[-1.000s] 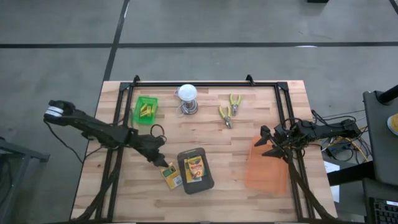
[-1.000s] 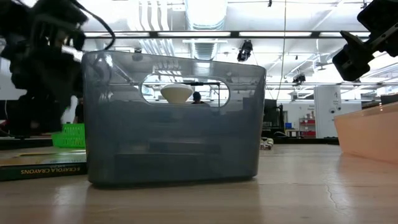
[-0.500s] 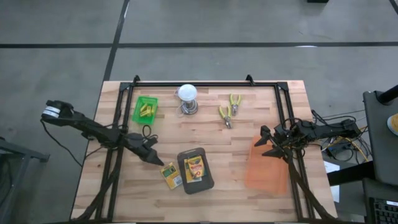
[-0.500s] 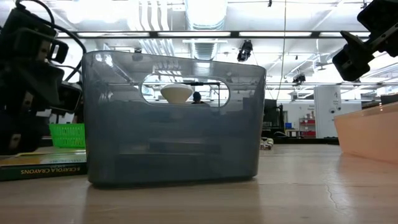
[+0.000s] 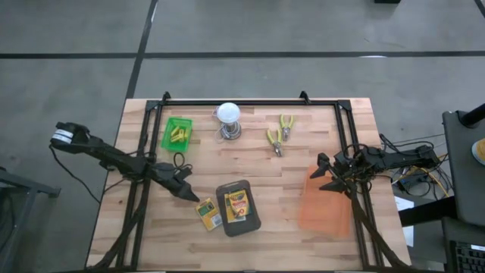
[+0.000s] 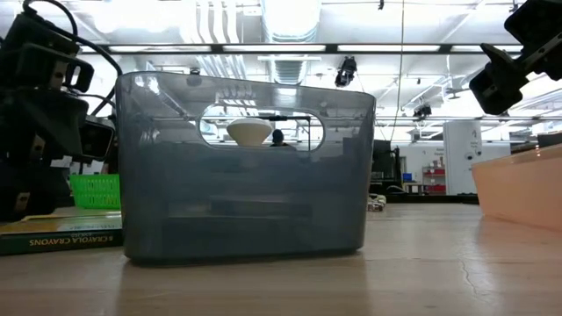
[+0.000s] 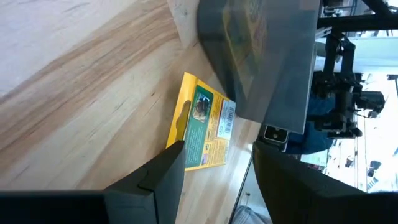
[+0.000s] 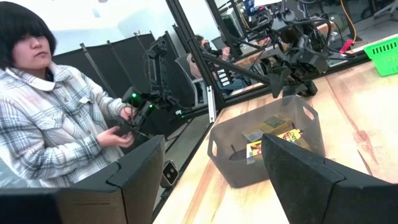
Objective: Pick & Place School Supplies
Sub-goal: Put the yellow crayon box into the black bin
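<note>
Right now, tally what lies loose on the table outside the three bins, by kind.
crayon box: 1
bulb: 1
pliers: 2
Total: 4

Bare wood lies open mid-table [image 5: 303, 163] — between the grey bin [image 5: 239, 208] and orange bin [image 5: 324, 203]. The bulb [image 5: 229, 120], pliers [image 5: 279, 133] and green basket [image 5: 177, 133] line the far edge — a crayon box [image 5: 209, 213] touches the grey bin's left side.

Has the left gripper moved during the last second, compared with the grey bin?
Yes. The left gripper has drawn back from the grey bin, toward the table's left edge, clear of the crayon box.
</note>
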